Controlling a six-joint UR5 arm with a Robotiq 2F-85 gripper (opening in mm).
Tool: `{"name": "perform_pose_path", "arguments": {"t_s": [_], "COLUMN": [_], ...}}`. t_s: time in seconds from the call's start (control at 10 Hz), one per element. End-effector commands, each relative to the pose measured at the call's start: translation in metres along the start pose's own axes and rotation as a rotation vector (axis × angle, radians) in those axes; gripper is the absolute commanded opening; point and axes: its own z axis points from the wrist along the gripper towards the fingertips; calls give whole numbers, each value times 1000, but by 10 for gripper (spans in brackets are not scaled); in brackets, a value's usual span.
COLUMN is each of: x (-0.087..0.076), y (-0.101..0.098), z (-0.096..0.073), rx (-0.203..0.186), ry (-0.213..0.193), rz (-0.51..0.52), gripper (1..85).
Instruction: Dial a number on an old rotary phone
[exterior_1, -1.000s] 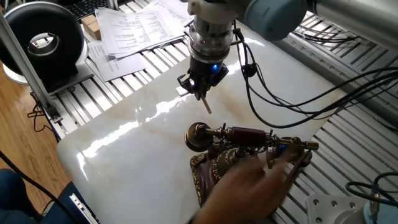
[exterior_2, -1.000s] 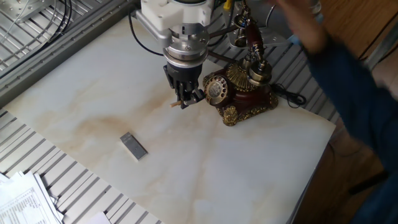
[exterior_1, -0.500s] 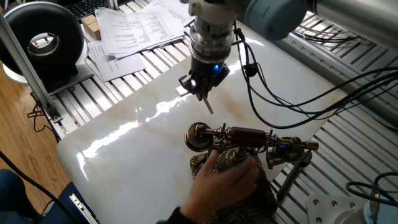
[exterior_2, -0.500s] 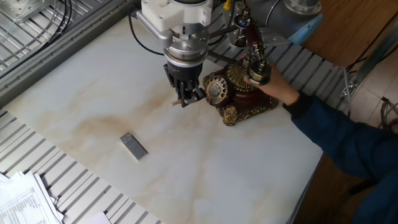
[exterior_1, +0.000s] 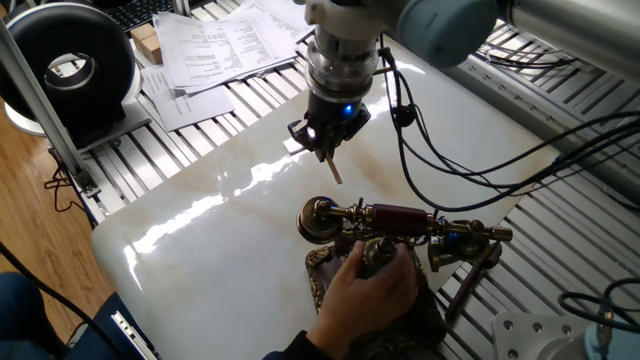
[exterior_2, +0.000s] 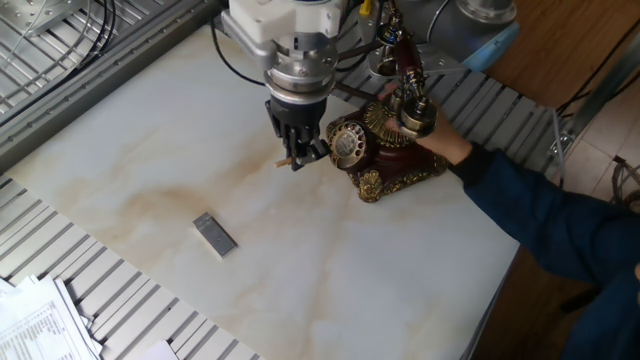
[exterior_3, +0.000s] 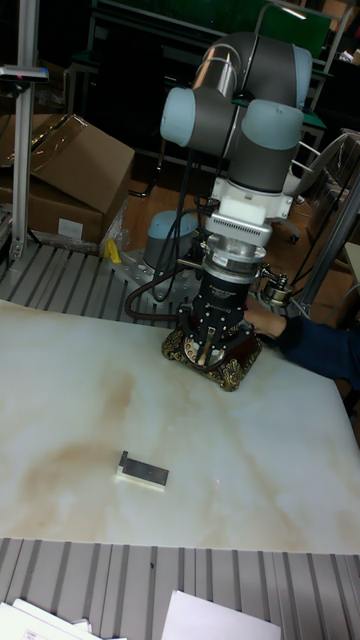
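A pale marble-patterned table top (exterior_2: 300, 250) with faint brown veining fills the workspace, resting on a bed of ribbed aluminium rails (exterior_1: 200, 125) that show on most sides. Around it the room is cluttered: cardboard boxes (exterior_3: 70, 165) sit behind the table in the tall fixed view, a wooden floor shows at the edges, printed papers (exterior_1: 215, 45) lie on the rails, and a round black fan-like unit (exterior_1: 70, 60) stands at one corner. The UR5 arm (exterior_3: 240, 110), grey with pale blue joint caps, reaches down over the far part of the table, trailing black cables (exterior_1: 450, 150). Its gripper (exterior_2: 297, 150) points downward, the fingers pinched on a thin pale wooden stick (exterior_1: 333, 170) whose tip hangs just beside the dial face. The old rotary phone (exterior_2: 375, 150) stands near the table's edge, its ornate brass base on the marble, dial turned toward the gripper, and its maroon-barred handset (exterior_1: 400, 218) lying across the cradle. A person's hand (exterior_1: 372, 290), sleeved in dark blue, reaches in from the table's edge and rests against the phone's body, covering much of it in one fixed view. In the tall fixed view the gripper stands in front of the phone and hides most of it. Well apart from all this, a small grey rectangular block (exterior_2: 215, 234) lies flat on the open marble.
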Motion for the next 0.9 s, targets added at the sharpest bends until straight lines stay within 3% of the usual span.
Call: {"name": "perform_pose_path", "arguments": {"t_s": [0.0, 0.4, 0.8], "x": [13, 36, 45], "y": [-1, -1, -5], "z": [-6, -4, 4], "rx": [-24, -34, -39], "ry": [5, -9, -21], "rz": [33, 37, 25], "gripper": [13, 13, 13]}}
